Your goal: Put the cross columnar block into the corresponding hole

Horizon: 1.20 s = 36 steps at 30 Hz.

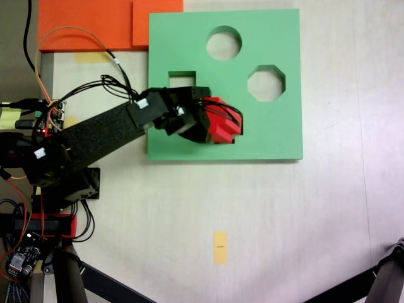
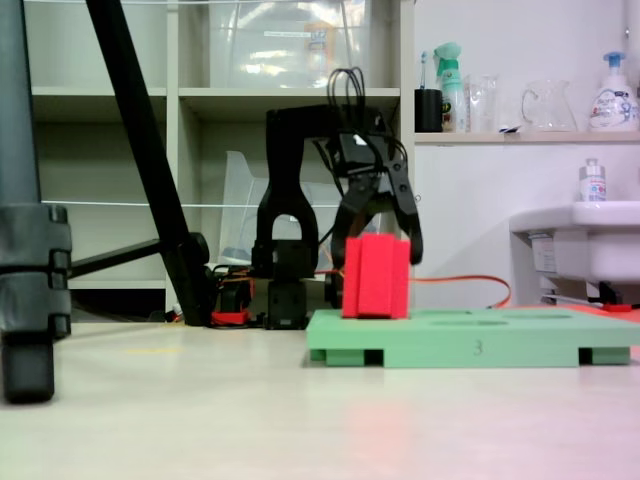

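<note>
Two fixed views frame the moment from different sides. Looking down, the green foam board [image 1: 271,126] shows its cutouts: a round hole [image 1: 223,43], an octagonal hole [image 1: 266,83] and a square hole [image 1: 182,78]. The plus-shaped hole is hidden under the gripper [image 1: 218,123] and the red cross block [image 1: 224,126], which sit on the board's lower middle part, so only a sliver of cutout edge shows beneath them.

From table level, the cross block [image 2: 376,276] stands upright, its bottom end at the board's [image 2: 470,348] top surface, most of its height rising above it; how deep it sits in the hole cannot be told. Here the gripper [image 2: 378,240] comes down from above, its black fingers [image 2: 411,235] spread to either side of the block and pressed against its upper flanks, clamped on it.

An orange foam sheet [image 1: 88,24] lies beside the board's top left corner in the overhead-looking view. A yellow tape mark [image 1: 219,246] lies on the pale table [image 1: 315,221], well apart from the board.
</note>
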{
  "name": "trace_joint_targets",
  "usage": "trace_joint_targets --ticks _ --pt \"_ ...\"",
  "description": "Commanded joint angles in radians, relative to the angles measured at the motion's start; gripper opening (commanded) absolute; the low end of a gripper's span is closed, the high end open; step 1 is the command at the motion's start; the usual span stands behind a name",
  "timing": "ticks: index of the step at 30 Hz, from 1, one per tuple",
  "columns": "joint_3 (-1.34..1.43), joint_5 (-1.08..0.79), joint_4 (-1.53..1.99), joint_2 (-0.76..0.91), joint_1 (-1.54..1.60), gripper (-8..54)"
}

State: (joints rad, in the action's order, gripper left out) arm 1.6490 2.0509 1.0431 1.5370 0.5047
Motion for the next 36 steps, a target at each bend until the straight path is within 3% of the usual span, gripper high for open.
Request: trace_joint_targets --ticks 1,11,15,18,25,27,29,32,36 --pt "-0.028 -0.006 -0.044 -0.006 0.009 16.9" --pt "-0.034 -0.023 -0.063 -0.110 0.003 18.1" --pt "-0.032 -0.023 -0.095 -0.132 0.003 38.2" --pt "-0.002 -0.021 -0.094 -0.110 -0.005 50.0" --pt "0.060 -0.100 -0.086 0.121 -0.021 52.0" --pt "0.080 -0.285 -0.081 0.302 -0.021 51.9" --pt "0.087 -0.719 -0.078 0.491 -0.044 51.3" --pt "0.150 -1.272 -0.071 0.703 -0.112 41.0" --pt "0.225 -1.540 -0.060 0.781 -0.166 41.0"
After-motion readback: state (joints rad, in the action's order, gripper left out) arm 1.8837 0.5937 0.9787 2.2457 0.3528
